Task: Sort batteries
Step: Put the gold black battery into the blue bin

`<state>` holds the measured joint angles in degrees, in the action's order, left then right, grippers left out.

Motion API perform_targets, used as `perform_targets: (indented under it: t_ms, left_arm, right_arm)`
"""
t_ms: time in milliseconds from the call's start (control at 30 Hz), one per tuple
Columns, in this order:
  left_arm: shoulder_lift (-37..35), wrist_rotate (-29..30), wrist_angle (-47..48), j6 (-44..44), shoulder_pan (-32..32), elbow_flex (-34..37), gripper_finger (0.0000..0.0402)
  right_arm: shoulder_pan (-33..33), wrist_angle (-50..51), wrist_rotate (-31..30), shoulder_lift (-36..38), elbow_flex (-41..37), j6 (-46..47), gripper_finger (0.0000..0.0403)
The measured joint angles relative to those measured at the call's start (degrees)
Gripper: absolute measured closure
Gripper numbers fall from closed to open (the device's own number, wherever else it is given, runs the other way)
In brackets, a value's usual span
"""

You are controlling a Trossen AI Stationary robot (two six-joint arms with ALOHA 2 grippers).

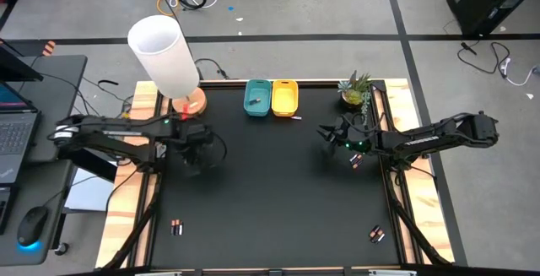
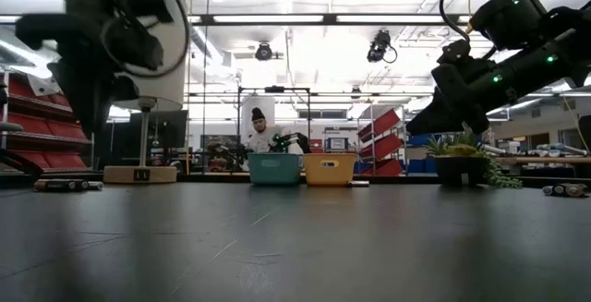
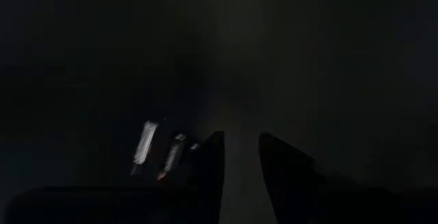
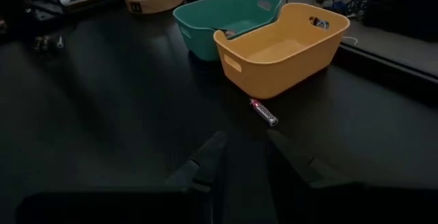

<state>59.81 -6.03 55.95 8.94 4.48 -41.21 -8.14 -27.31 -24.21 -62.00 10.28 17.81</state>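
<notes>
My left gripper [image 1: 197, 154] hangs over the table's left middle, fingers open. In the left wrist view [image 3: 239, 161] two small batteries [image 3: 159, 150] lie on the black mat just beside one finger, untouched. My right gripper [image 1: 325, 132] is open and empty at the right, facing the bins; it also shows in the right wrist view [image 4: 243, 152]. A small silver and pink battery [image 4: 263, 112] lies on the mat in front of the yellow bin [image 4: 284, 49]. The teal bin [image 4: 226, 15] stands beside it. More batteries lie near the right arm [image 1: 356, 160], at the near left [image 1: 177, 227] and at the near right [image 1: 377, 235].
A white lamp [image 1: 164, 52] on a round wooden base stands at the far left corner. A potted plant [image 1: 356, 90] stands at the far right corner. The two bins [image 1: 271, 97] sit at the far edge's middle. A person [image 2: 261, 134] sits beyond the table.
</notes>
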Motion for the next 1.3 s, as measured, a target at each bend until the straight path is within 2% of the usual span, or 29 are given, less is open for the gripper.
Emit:
perform_targets:
  t_ms: [167, 233, 300, 400, 567, 800, 967, 1133, 1300]
  left_arm:
    - [-6.64, 4.99, -2.49, 8.17, -7.08, 4.04, 0.0296]
    - [-7.43, 9.06, -2.44, 10.11, -8.58, 3.82, 0.0296]
    - [-7.49, 13.51, -2.36, 12.48, -9.09, 3.67, 0.0296]
    - [-6.9, 15.98, -2.43, 14.25, -9.1, 3.67, 0.0296]
    - [-5.14, 21.2, -2.64, 27.87, -9.08, 4.25, 0.0296]
    - [-1.83, 21.62, -3.3, 50.57, -9.08, 8.91, 0.0296]
    - [-0.53, 20.53, -3.4, 61.21, -9.06, 11.53, 0.0296]
    - [-0.5, 20.12, -3.79, 63.74, -9.06, 11.99, 0.0273]
    - [-0.5, 21.47, -4.05, 66.51, -8.79, 11.86, 0.0209]
  right_arm:
    - [0.0, 0.03, -0.04, 0.0, 0.0, 0.23, 0.0315]
    - [0.0, 0.01, -0.08, 0.0, 0.01, 0.57, 0.0315]
    - [0.0, 0.01, -0.14, 0.0, 0.0, 1.0, 0.0315]
    - [0.0, 0.02, -0.15, 0.0, 0.0, 1.09, 0.0315]
    - [0.0, 0.07, -0.17, 0.0, 0.01, 0.97, 0.0315]
    - [0.0, 0.09, -0.17, 0.0, 0.0, 0.24, 0.0315]
    - [0.0, 0.08, -0.17, 0.0, 0.0, 0.12, 0.0315]
    - [-0.13, 0.02, -0.2, 0.0, 0.01, -0.01, 0.0315]
    - [-0.62, 0.0, -0.2, 0.0, 0.01, -0.01, 0.0315]
